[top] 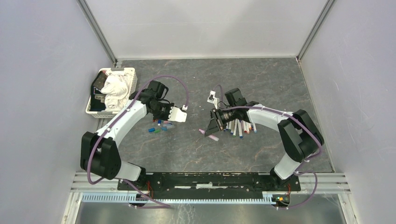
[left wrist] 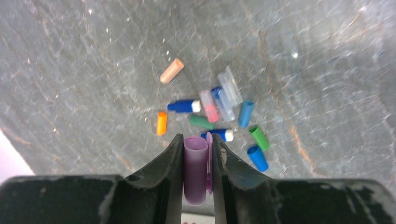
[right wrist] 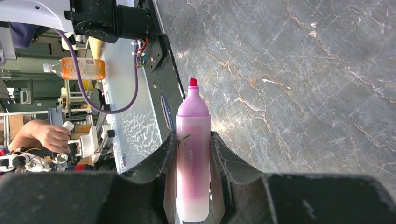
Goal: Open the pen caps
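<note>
Grey veined table (top: 261,79) fills the floor of a white-walled booth (top: 205,23), with a metal rail (top: 210,186) along the 6 o'clock edge where both arms are bolted. From above, the left arm (top: 126,119) reaches toward 1 o'clock and the right arm (top: 275,116) bends back toward 9 o'clock, so their ends face each other across the middle, well apart. A white basket (top: 132,74) sits at 10 o'clock on the table with a crumpled white cloth (top: 116,91) in it. A row of slim white pens (top: 240,127) with coloured ends lies side by side under the right forearm, just to the 3 o'clock side of centre. The right fingers (right wrist: 168,147) are clamped narrow on a pink highlighter (right wrist: 193,158); in the wrist view its barrel runs up between them toward 12 o'clock and its red tip is bare. The loose pen caps (left wrist: 246,113) lie in a small cluster on the table toward 9 o'clock of centre, by the left wrist. They are blue, green, orange and a couple of clear ones, some touching, with a peach cap (left wrist: 172,70) apart at 11 o'clock of the cluster. The left fingers (left wrist: 178,145) are closed narrow on a purple cap (left wrist: 195,168). Its open end points to 12 o'clock in the wrist view and a thin clip strip runs along its 3 o'clock side.
</note>
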Available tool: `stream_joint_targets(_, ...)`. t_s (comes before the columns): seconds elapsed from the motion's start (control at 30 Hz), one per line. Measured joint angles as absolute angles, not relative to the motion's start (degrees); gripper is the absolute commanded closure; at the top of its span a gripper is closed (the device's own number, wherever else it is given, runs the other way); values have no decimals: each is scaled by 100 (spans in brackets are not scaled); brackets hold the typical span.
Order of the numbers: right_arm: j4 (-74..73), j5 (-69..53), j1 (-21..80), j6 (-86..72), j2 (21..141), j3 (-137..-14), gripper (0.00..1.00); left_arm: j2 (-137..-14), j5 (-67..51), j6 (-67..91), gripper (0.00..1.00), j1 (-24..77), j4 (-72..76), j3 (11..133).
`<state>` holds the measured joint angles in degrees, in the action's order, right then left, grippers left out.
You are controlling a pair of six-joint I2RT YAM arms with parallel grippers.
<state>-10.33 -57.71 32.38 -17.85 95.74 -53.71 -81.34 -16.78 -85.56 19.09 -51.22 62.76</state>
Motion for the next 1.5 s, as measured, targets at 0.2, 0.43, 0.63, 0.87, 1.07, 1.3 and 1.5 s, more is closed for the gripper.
stream_joint_targets(0.2, -891, -5957, 3489, -1959, 9828, -5572, 100, -7957, -2265, -8138, 52, 2394, -5118, 6141)
stream_joint_targets(0.43, -1092, -5988, 3850, -1892, 10501, -6611, 100, -7568, -2550, -7806, 72, 2906, -5249, 6154)
stream_joint_targets(0.63, -1525, -5321, 3133, -1710, 10427, -6737, 100, -7773, -2224, -7553, 62, 2685, -5078, 6064)
stream_joint_targets(0.87, -2154, -2755, 2477, -1496, 9756, -6412, 100, -8001, -2102, -6886, 35, 2329, -4836, 6139)
stream_joint_targets(1.07, -2167, -834, 1896, -1669, 8654, -5417, 100, -7970, -2082, -6182, 25, 2045, -4630, 6558)
stream_joint_targets(1.3, -1968, 751, 1092, -1789, 8108, -4705, 95, -7933, -1992, -5579, 0, 1612, -4563, 7002)
stream_joint_targets(1.5, -1721, 1487, 1033, -1772, 8272, -4331, 80, -7894, -1981, -5127, 0, 1256, -4458, 7057)
